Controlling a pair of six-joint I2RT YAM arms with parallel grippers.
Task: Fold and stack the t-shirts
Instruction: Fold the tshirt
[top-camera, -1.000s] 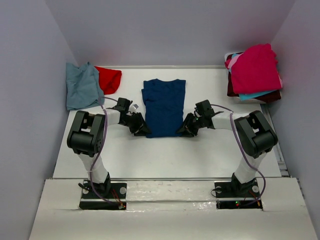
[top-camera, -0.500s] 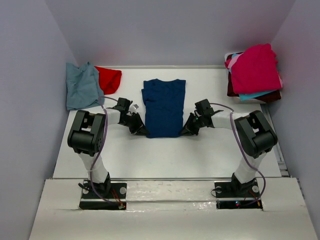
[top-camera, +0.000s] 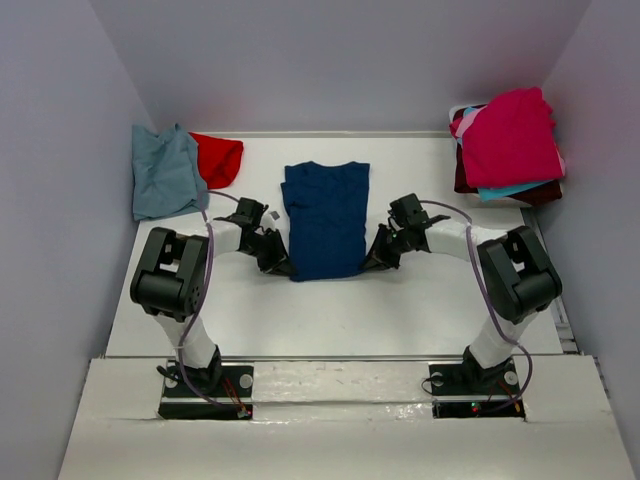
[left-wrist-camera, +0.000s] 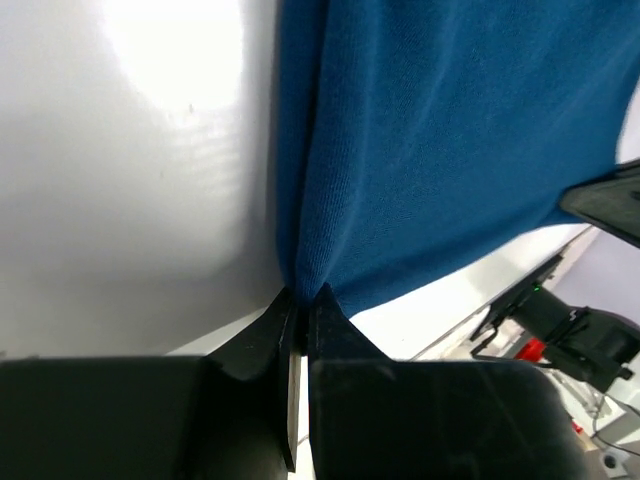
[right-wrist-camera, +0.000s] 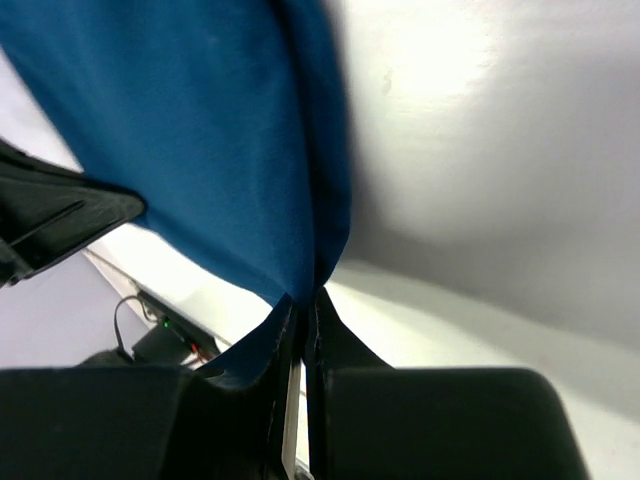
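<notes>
While the top camera takes in the whole table (top-camera: 330, 310), it leaves the fingertips as dark shapes at the hem of the navy t-shirt (top-camera: 325, 220). That shirt lies flat at the middle of the table, folded to a narrow panel, with its collar toward 12 o'clock. The left gripper (top-camera: 278, 262) sits at the shirt's 7 o'clock corner and the right gripper (top-camera: 373, 260) at its 5 o'clock corner, both low on the table.

The wrist cameras settle what the overhead view cannot. Seen from the left wrist, the two black fingers (left-wrist-camera: 330, 320) are clenched with a pinch of navy cloth rising from between their tips. The right wrist view shows the same: its fingers (right-wrist-camera: 335, 330) are pressed together on the cloth edge, and the fabric fans upward from the pinch.

Only the overhead view shows the other shirts. A dusty blue-grey tee (top-camera: 165, 175) lies rumpled at 10 o'clock, overlapping a red tee (top-camera: 218, 158) just beside it. At 2 o'clock a pile stands close behind the right arm: a magenta tee (top-camera: 510, 135) on top, a turquoise tee (top-camera: 505, 190) edge under it, and a maroon tee (top-camera: 465, 180) at the bottom.
</notes>
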